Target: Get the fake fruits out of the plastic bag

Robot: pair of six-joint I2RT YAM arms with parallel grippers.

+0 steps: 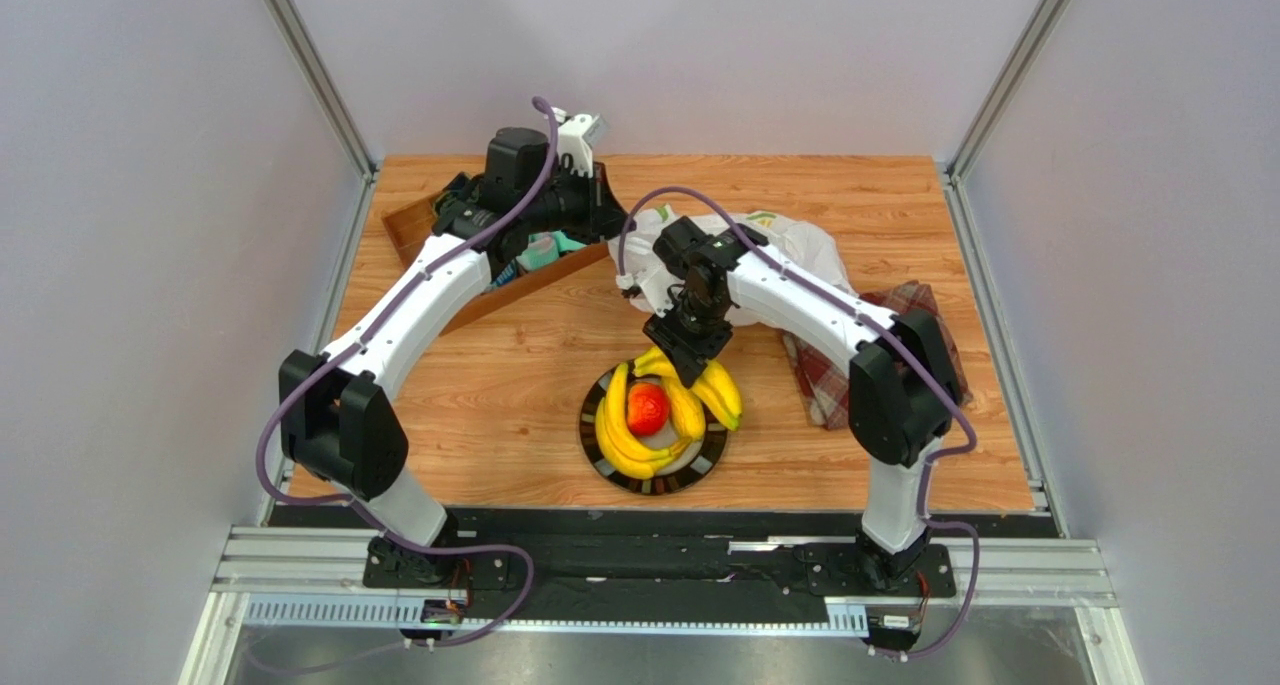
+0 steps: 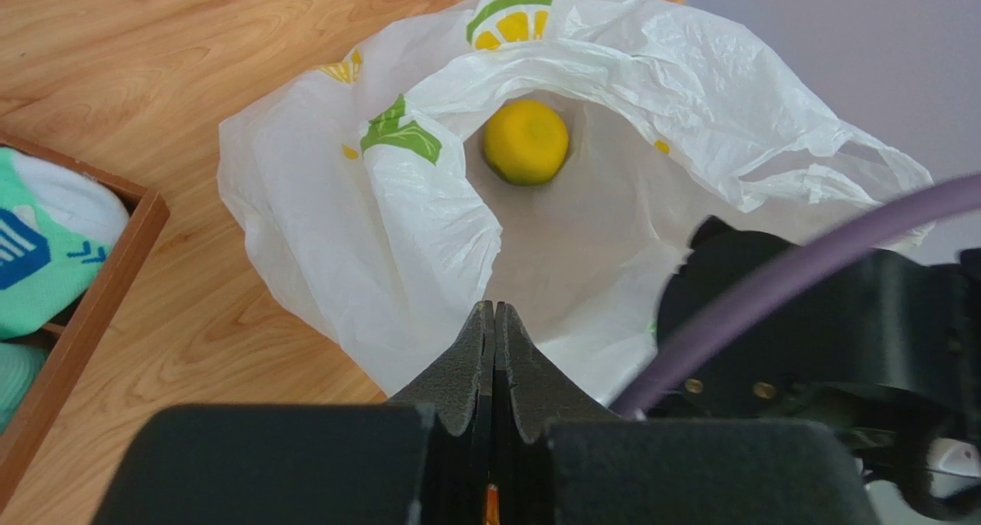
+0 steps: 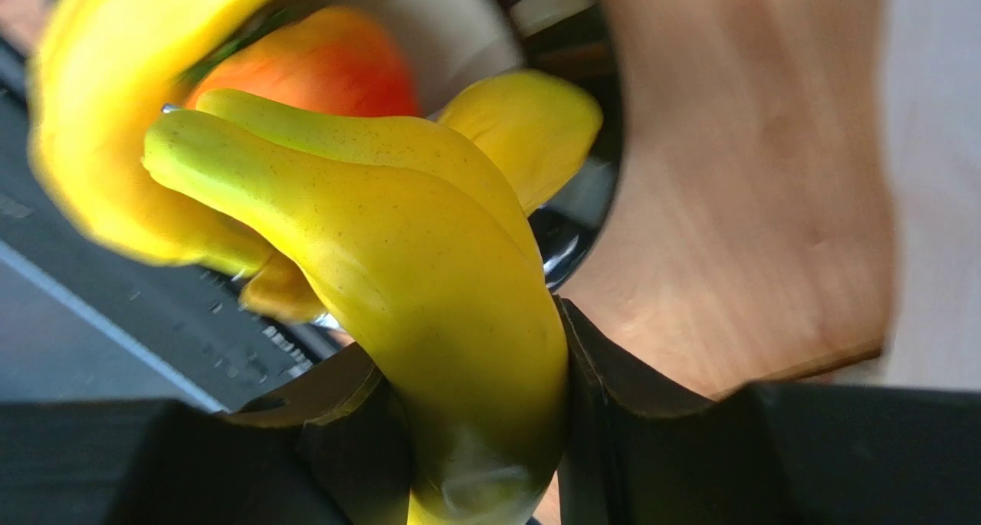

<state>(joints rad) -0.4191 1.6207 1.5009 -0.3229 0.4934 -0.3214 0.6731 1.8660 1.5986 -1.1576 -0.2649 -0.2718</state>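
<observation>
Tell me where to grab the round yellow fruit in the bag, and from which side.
Grip the round yellow fruit across its middle, one finger on each side; it looks like a plain ball with no handle-like part. Come in through the open mouth of the plastic bag, as the left wrist camera looks: the bag's walls close it in elsewhere.

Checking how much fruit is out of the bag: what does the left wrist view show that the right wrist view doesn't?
Left wrist only: the plastic bag, mouth open, one yellow-green round fruit inside, the left fingers shut at its edge. Right wrist only: a banana gripped between the right fingers, with other bananas and a red fruit on a dark plate beyond it. Both: the wooden table.
</observation>
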